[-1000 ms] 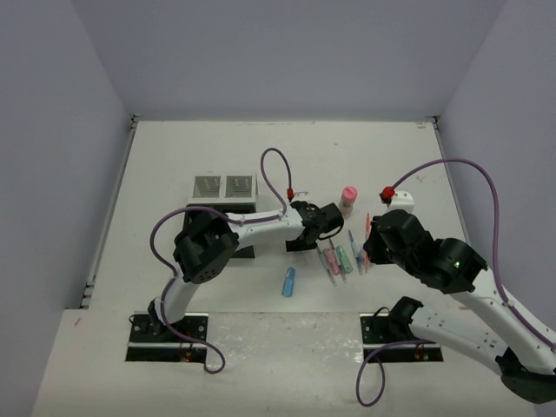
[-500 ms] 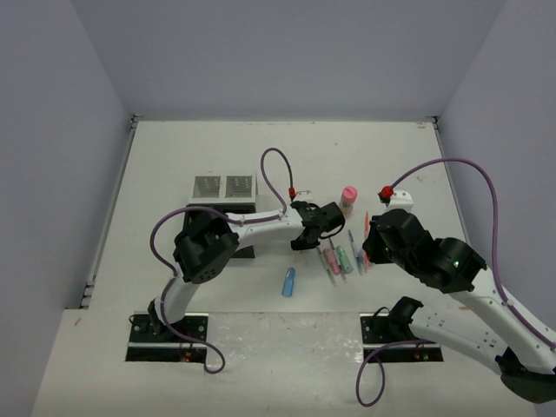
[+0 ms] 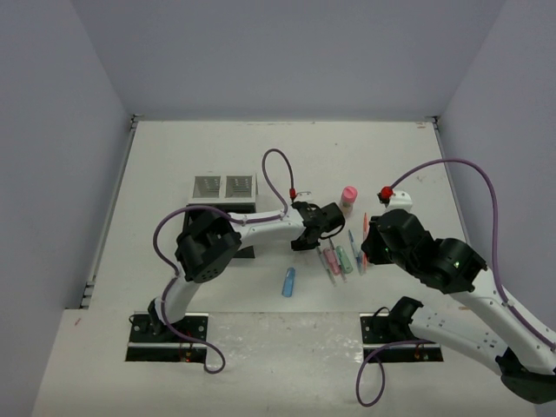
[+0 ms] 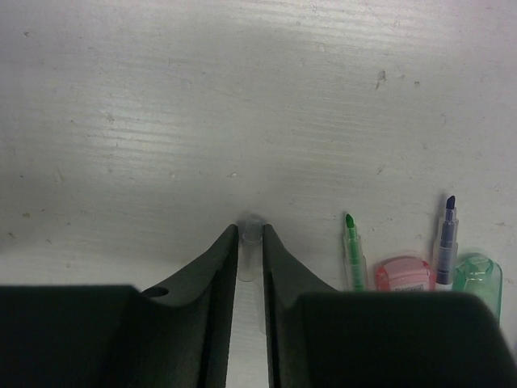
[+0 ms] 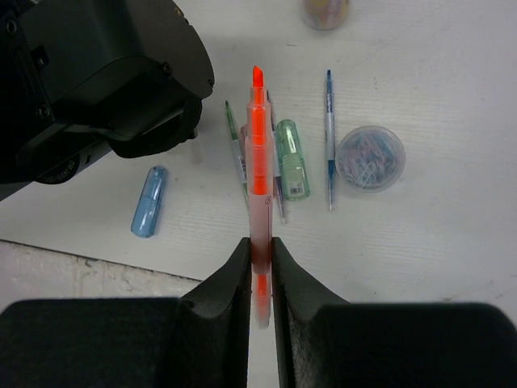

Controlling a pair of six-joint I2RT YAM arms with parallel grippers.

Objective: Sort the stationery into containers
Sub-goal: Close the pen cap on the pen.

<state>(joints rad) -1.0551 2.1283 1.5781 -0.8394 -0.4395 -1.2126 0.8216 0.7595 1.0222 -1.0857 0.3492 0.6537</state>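
Note:
In the left wrist view my left gripper is down at the table, shut on a small clear cap held between its fingertips. To its right lie a green pen, a pink piece, a blue pen and a green capsule. My right gripper is shut on an orange pen, held above the table. Below it lie a blue capsule, a round tub and the pink-capped bottle. The containers stand at the left, their black part mostly hidden by the left arm.
The left gripper's black body sits close to the left of the orange pen's tip. The loose pens lie between both grippers. A rough pale strip runs along the table's near edge.
My left gripper's jaws have closed onto the small clear cap. The right arm, still holding the orange pen, has barely moved.

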